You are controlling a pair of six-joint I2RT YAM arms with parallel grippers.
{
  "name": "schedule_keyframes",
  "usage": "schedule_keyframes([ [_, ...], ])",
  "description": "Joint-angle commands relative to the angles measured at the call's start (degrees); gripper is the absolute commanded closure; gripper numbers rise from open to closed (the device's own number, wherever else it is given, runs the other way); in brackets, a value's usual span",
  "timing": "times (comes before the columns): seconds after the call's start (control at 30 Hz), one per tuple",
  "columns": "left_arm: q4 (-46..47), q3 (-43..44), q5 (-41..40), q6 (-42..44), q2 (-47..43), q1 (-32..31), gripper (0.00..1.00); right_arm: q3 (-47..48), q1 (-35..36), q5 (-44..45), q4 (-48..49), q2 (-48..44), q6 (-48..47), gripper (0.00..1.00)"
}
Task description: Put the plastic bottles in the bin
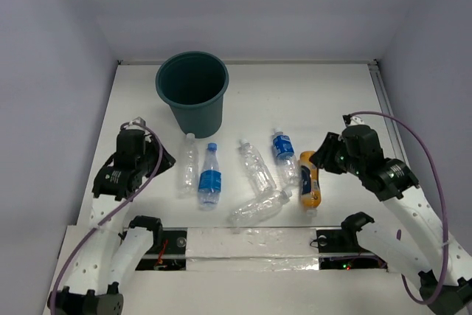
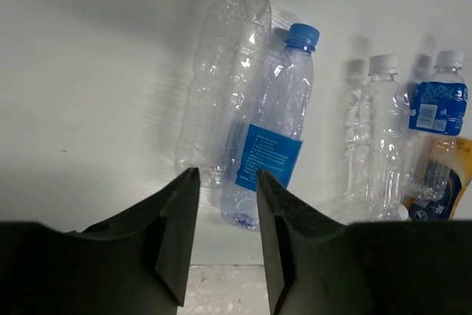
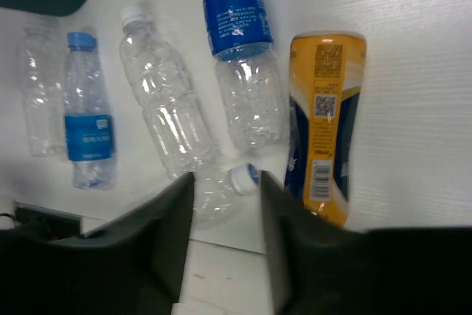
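The dark teal bin (image 1: 192, 90) stands upright at the back left. Six plastic bottles lie in front of it: a clear one (image 1: 188, 165), a blue-labelled one (image 1: 210, 177), a clear one (image 1: 256, 165), a blue Pocari Sweat one (image 1: 284, 155), an orange-yellow one (image 1: 309, 178) and a clear one lying crosswise (image 1: 258, 208). My left gripper (image 1: 165, 158) is open and empty, just left of the leftmost clear bottle (image 2: 225, 71) and the blue-labelled bottle (image 2: 273, 130). My right gripper (image 1: 318, 158) is open and empty, above the crosswise bottle's cap (image 3: 240, 178), beside the orange-yellow bottle (image 3: 324, 123).
White walls close the table on the left, back and right. A strip of crinkled clear plastic (image 1: 251, 241) runs along the near edge between the arm bases. A purple cable (image 1: 435, 175) loops off the right arm.
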Motion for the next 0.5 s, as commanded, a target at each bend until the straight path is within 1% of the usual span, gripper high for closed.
schedule_keyframes([
  [0.0, 5.7, -1.3, -3.0, -0.4, 2.3, -2.2, 0.65, -0.4, -1.9, 2.1, 4.5, -0.2, -1.7, 0.45],
  [0.03, 8.1, -2.5, -3.2, -0.9, 2.9, -3.0, 0.51, -1.4, -2.4, 2.1, 5.3, -0.2, -1.9, 0.34],
  [0.07, 9.3, -3.1, -3.8, -1.3, 4.9, -5.0, 0.45, -1.8, -3.1, 2.0, 5.6, -0.1, -2.0, 0.26],
  [0.1, 10.3, -4.0, -4.7, -2.5, 6.2, -6.1, 0.35, -2.3, -4.4, 1.6, 5.9, 0.0, -2.2, 0.14],
  [0.13, 12.4, -4.2, -6.1, -2.8, 7.5, -7.1, 0.31, -2.2, -5.1, 1.4, 5.7, 1.0, -2.5, 0.09],
  [0.17, 13.6, -4.5, -7.8, -3.1, 10.3, -8.7, 0.27, -1.9, -5.9, 1.2, 5.9, 1.4, -2.6, 0.06],
  [0.2, 14.5, -4.7, -8.5, -3.3, 11.7, -8.7, 0.23, -2.0, -6.8, 0.6, 6.0, 1.7, -2.8, 0.01],
  [0.23, 16.3, -4.9, -9.4, -3.4, 12.9, -8.7, 0.18, -2.1, -8.9, 0.0, 6.3, 2.3, -3.2, 0.0],
  [0.27, 17.3, -5.0, -9.8, -3.4, 15.3, -8.7, 0.17, -2.3, -10.0, -0.8, 6.3, 2.8, -3.6, 0.0],
  [0.3, 18.2, -5.1, -9.9, -3.4, 16.4, -8.7, 0.16, -2.2, -11.0, -2.5, 6.3, 3.5, -4.3, 0.0],
  [0.47, 24.0, -5.4, -10.1, -3.1, 22.9, -8.7, 0.16, -2.2, -15.2, -5.4, 6.4, 7.7, -5.6, 0.0],
])
